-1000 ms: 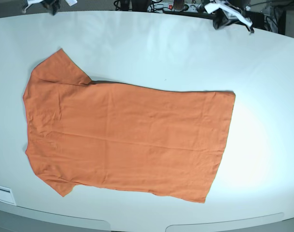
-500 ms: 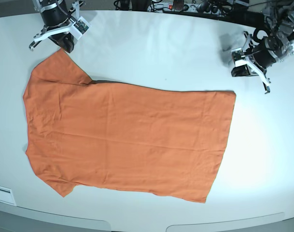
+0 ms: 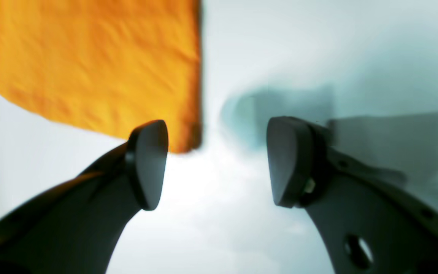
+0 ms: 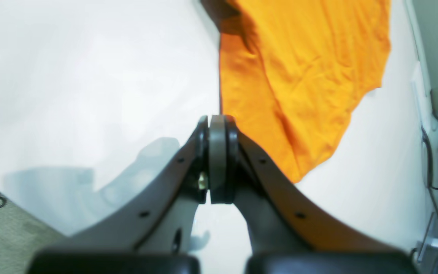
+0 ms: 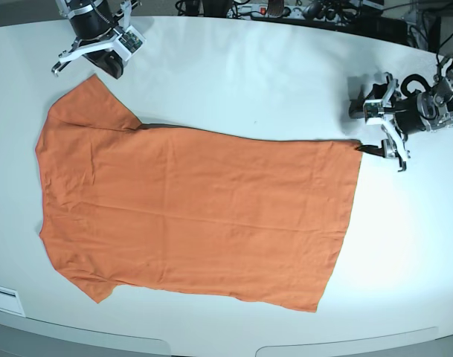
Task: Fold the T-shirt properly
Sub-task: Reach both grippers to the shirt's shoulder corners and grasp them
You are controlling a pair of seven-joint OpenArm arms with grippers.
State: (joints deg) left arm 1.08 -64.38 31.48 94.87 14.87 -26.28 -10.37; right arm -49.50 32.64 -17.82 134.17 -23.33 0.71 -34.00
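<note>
I am watching the plain orange short-sleeved T-shirt of thin soft fabric (image 5: pixel 189 212) lying flat and unfolded on the white bench (image 5: pixel 248 82), sleeves and neckline toward the base view's left, hem toward its right. Nothing on it is shifting; only my arms are moving.

Nearest the cloth, my left tool (image 5: pixel 381 125) is coming down at the base view's right. Half a second ago it was hanging farther up and out from the hem; now it is sitting just beside the upper hem corner. In its own wrist view the two dark fingers (image 3: pixel 148 163) are spread wide, with the hem corner showing between and beyond them, not yet pinched.

Farther back, my right tool (image 4: pixel 217 160) is hovering near the far sleeve tip, having drifted only slightly. Its fingers are pressed together on nothing, with the sleeve (image 4: pixel 299 87) just ahead.

I am reading this as both arms lining up for a first grasp; folding itself is not yet starting.
</note>
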